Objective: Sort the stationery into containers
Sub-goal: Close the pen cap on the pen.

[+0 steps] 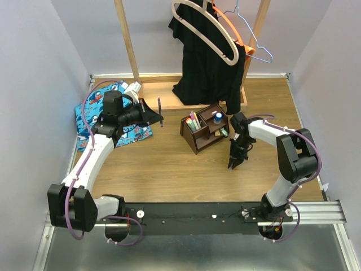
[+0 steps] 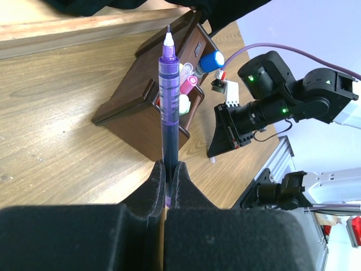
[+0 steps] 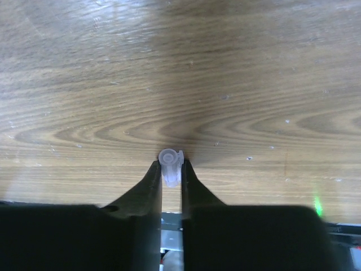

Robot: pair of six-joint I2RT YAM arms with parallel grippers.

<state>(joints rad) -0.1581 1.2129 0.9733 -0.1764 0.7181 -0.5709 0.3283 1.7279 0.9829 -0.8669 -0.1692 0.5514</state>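
My left gripper (image 1: 158, 116) (image 2: 168, 172) is shut on the lower end of a thin purple pen (image 1: 160, 109) (image 2: 168, 101), held above the table left of the organizer. The dark brown wooden organizer (image 1: 204, 135) (image 2: 132, 110) holds several markers (image 1: 194, 120) (image 2: 188, 84) and a small blue bottle (image 1: 218, 117) (image 2: 210, 61). My right gripper (image 1: 233, 164) (image 3: 171, 169) points down at the table in front of the organizer. It is shut on a small translucent cap (image 3: 171, 160), which touches the wood.
A blue patterned cloth (image 1: 96, 121) lies under the left arm. A black garment (image 1: 206, 62) and hangers (image 1: 225, 34) hang on a light wooden rack (image 1: 161, 89) at the back. Walls close in both sides.
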